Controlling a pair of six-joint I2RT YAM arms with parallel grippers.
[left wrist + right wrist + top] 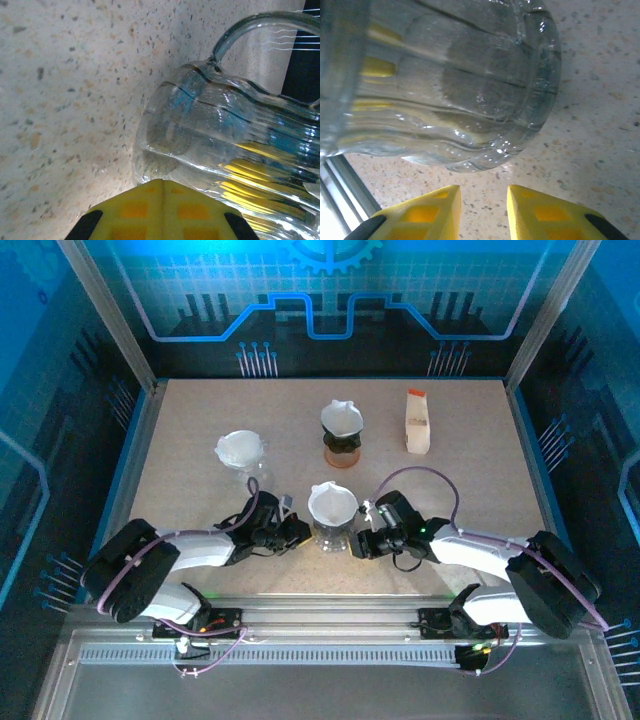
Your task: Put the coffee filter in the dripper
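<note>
Glass dripper sits between left gripper and right gripper, white coffee filter nested in it.
Filter's long axis stands upright, mouth up; left one pinched closed, empty; right one slightly parted, gripping nothing.

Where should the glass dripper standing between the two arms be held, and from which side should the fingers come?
Probably by its handle, from the side. The dripper stands upright. Its body is wide, round, ribbed glass that may slip, and a filter fills its top. The handle is a thin loop standing off the wall, narrow enough to pinch.
</note>
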